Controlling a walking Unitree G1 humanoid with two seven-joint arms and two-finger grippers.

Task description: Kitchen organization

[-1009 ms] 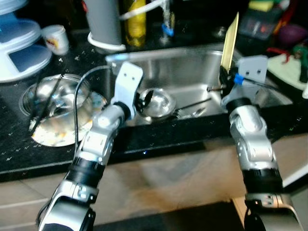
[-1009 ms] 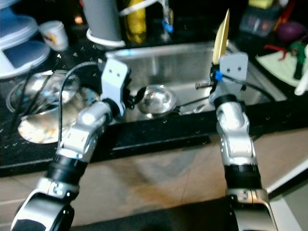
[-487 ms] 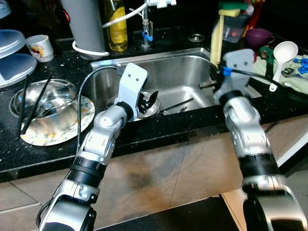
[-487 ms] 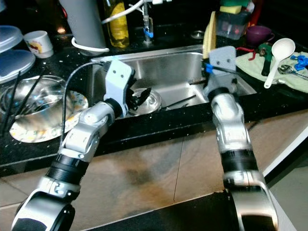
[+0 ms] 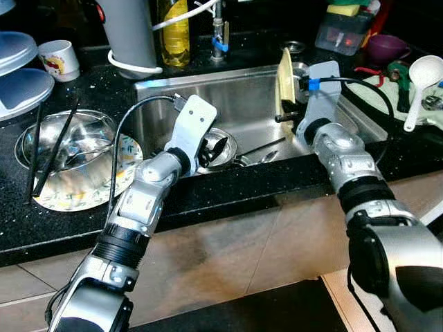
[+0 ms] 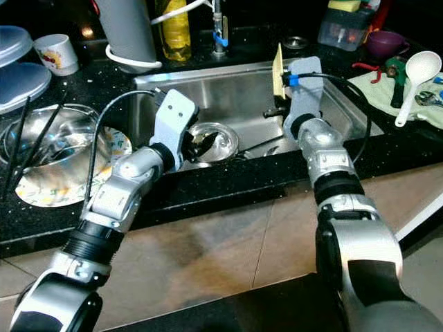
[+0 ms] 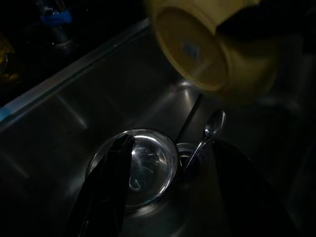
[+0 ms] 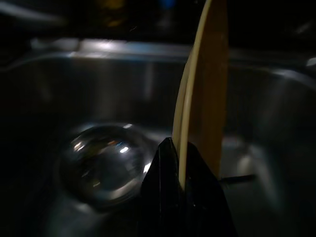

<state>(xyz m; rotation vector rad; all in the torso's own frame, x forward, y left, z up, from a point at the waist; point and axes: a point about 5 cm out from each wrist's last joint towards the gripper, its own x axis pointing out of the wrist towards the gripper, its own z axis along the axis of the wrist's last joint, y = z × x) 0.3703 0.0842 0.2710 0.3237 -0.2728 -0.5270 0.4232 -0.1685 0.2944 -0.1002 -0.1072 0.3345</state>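
My right gripper is shut on the rim of a yellow plate, held upright and edge-on above the right half of the steel sink. In the right wrist view the fingertips pinch the plate's lower edge. My left gripper hovers open just over a small steel bowl on the sink floor; the left wrist view shows that bowl between its spread fingers. A spoon and a dark utensil lie beside the bowl. The plate's underside hangs above them.
On the left counter a large steel bowl with black chopsticks sits on a patterned plate. A cup, grey cylinder, yellow bottle and tap stand behind the sink. A white ladle and clutter lie at the right.
The camera has shifted. My right gripper has carried the yellow plate from the sink's right rim leftward and down over the basin. The left gripper stays over the small steel bowl.
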